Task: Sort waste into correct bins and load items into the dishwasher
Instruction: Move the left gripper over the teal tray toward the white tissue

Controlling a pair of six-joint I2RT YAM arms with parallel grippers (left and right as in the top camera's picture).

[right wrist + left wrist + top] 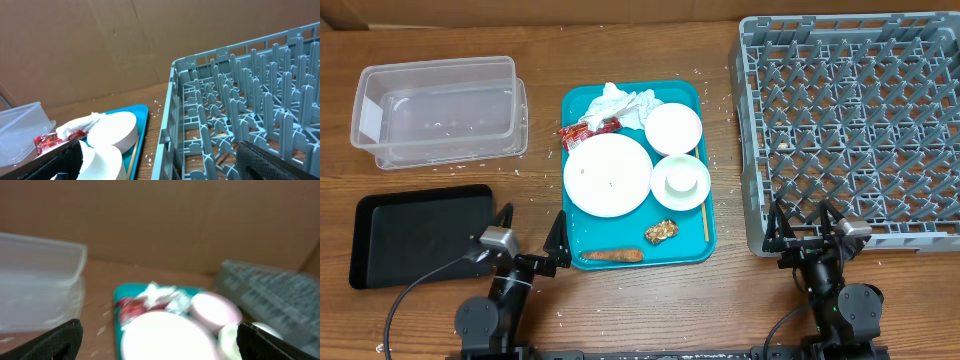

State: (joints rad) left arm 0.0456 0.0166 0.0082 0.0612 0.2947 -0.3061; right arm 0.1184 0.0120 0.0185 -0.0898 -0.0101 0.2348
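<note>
Left tool (533, 228) gapes wide, empty, the orange-brown stick (611, 255) just right of it on the teal tray (686, 240). Right tool (803, 220), equally wide, overlaps the near edge of the dish rack (752, 150).

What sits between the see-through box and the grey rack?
The loaded teal tray lies between the clear tub and the dish rack; the overhead view shows it.
</note>
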